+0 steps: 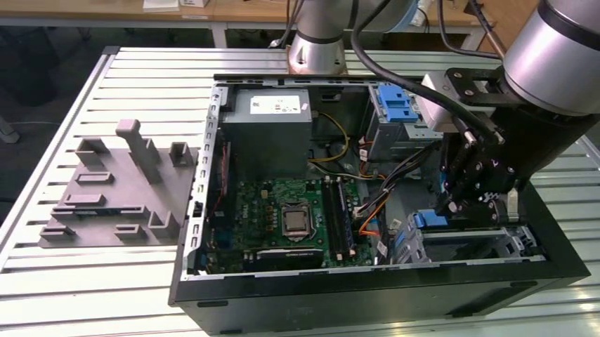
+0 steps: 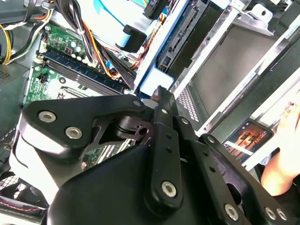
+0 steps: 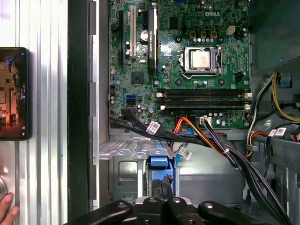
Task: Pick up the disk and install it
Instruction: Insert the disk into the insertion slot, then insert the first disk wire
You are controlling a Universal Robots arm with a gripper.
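1. An open computer case (image 1: 375, 302) lies on its side on a slatted metal worktop (image 1: 94, 281), its green circuit board (image 1: 281, 217) facing up.
2. The gripper (image 1: 464, 210) hangs low inside the case at the exterior view's right, over the metal drive bay (image 1: 487, 242) in the near corner.
3. The disk (image 1: 433, 219) lies directly under the gripper tips. What shows of it is a blue plastic edge standing up in the bay, with the rest sunk between the bay's metal walls.
4. In the first wrist view the same blue edge (image 3: 158, 161) sits just ahead of the gripper, in a slot of the grey bay (image 3: 126, 173). The disk's long axis appears to run down into the bay, in line with the gripper's reach.
5. The gripper's dark fingers lie pressed close together at that blue edge. They look clenched on the disk's edge, though the contact itself is partly hidden.
6. The arm (image 1: 563, 63) comes in from the exterior view's upper right, its wrist pointing steeply down into the case.
7. A second blue drive carrier (image 1: 398, 105) sits further back in the case, well apart from the gripper.
8. A phone (image 3: 14, 93) lies on the worktop outside the case, and a person's hand (image 3: 7, 211) rests near it.
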